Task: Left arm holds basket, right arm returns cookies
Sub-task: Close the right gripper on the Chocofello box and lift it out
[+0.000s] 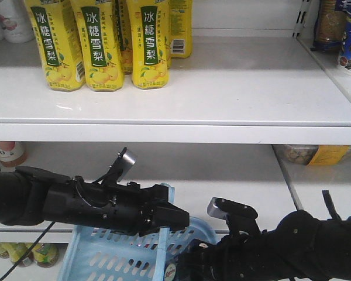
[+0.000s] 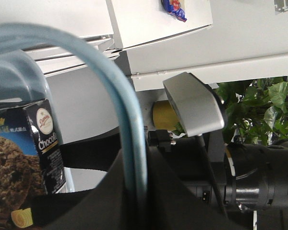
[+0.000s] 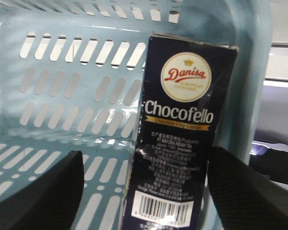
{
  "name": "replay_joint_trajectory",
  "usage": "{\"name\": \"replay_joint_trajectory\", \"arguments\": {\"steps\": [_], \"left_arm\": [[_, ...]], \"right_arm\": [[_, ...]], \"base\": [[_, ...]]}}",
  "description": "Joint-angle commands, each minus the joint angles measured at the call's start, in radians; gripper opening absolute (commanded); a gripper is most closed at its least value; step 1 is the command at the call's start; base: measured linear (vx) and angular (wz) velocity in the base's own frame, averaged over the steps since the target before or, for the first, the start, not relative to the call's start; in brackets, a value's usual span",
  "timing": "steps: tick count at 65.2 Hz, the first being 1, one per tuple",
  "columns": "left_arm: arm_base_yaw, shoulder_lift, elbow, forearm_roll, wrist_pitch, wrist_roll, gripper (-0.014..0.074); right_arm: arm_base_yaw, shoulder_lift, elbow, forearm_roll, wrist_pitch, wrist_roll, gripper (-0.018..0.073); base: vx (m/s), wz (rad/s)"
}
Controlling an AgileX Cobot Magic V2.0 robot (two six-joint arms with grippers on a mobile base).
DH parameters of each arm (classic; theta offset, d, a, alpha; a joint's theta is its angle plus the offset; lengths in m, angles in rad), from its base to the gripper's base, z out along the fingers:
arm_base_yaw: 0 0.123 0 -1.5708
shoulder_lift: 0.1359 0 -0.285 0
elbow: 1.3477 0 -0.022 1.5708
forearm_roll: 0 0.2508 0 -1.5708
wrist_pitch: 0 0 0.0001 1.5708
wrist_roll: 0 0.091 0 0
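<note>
Your left fingers [image 1: 174, 218] pinch the light blue plastic basket [image 1: 105, 257] by its handle, steadying it; right fingers [image 3: 249, 191] spread astride the navy rectangular cookie box [image 3: 182, 143].

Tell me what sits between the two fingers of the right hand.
The right wrist view shows the cookies box upright between the fingers of the right hand, inside the basket. A gap shows beside one finger, so the hand is open.

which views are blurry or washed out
Front view: evenly lit, bottles sharp, the white shelf a bit washed out; left wrist view: the basket handle close to the lens is blurred; right wrist view: cookie box lettering crisp, dark fingers at the bottom corners soft.
</note>
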Motion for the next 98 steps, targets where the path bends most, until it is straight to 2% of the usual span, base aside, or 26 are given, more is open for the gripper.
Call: {"name": "replay_joint_trajectory", "arguments": {"steps": [1, 37, 48, 68, 75, 98], "left_arm": [[0.002, -0.054, -0.033, -0.084, 0.034, 0.058, -0.0006], [0.002, -0.054, -0.033, -0.084, 0.034, 0.058, -0.0006], [0.002, -0.054, -0.033, -0.084, 0.034, 0.058, -0.0006], [0.002, -0.054, -0.033, -0.084, 0.034, 0.058, -0.0006], [0.002, -0.054, -0.033, -0.084, 0.034, 0.058, -0.0006], [0.002, -0.054, -0.033, -0.084, 0.034, 0.058, -0.0006]], "right_arm": [[-0.001, -0.028, -0.023, 0.047, 0.002, -0.040, 0.0517], [-0.001, 0.112, -0.086, 0.069, 0.013, -0.083, 0.0501], [-0.001, 0.130, -0.086, 0.071, -0.018, -0.083, 0.0422], [-0.002, 0.130, -0.086, 0.073, -0.037, -0.082, 0.0189], [-0.002, 0.129, -0.086, 0.073, -0.037, -0.082, 0.0163], [-0.003, 0.106, -0.077, 0.076, -0.021, -0.079, 0.0167]], "base": [[0.00, 0.00], [0.00, 0.00], [0.00, 0.00], [0.00, 0.00], [0.00, 0.00], [0.00, 0.00]]}}
